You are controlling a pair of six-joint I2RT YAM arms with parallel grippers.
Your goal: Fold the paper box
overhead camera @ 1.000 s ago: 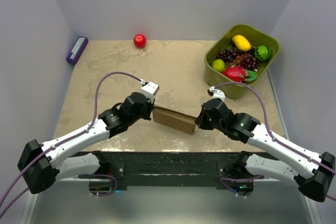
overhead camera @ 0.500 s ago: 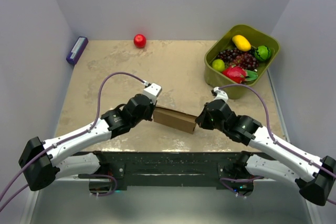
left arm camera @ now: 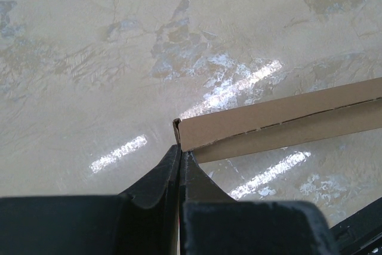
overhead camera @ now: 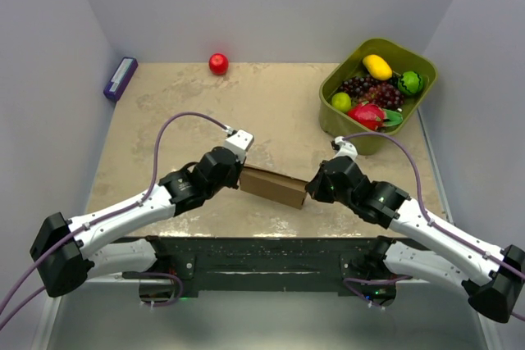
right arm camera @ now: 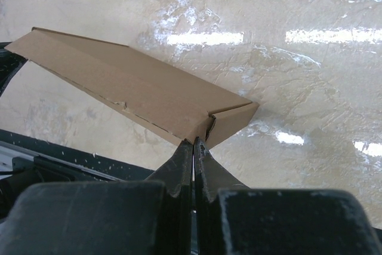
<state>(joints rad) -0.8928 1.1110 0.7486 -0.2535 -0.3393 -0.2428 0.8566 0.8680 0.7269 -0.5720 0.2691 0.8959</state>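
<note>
Brown paper box (overhead camera: 272, 187) hangs part folded, well apart from the green bin (overhead camera: 328, 119), toward the front edge. Left gripper (left arm camera: 179, 150) and right gripper (right arm camera: 194, 141) each pinch one end tight. Next, I think, its loose flaps need pressing down; bare table (overhead camera: 279, 112) beside the bin gives room.

The beige marbled worktop (overhead camera: 279, 112) carries 3 things: a red ball (overhead camera: 218, 63) at the back, a purple box (overhead camera: 120, 78) far left, and a green bin (overhead camera: 336, 125) of fruit far right.
</note>
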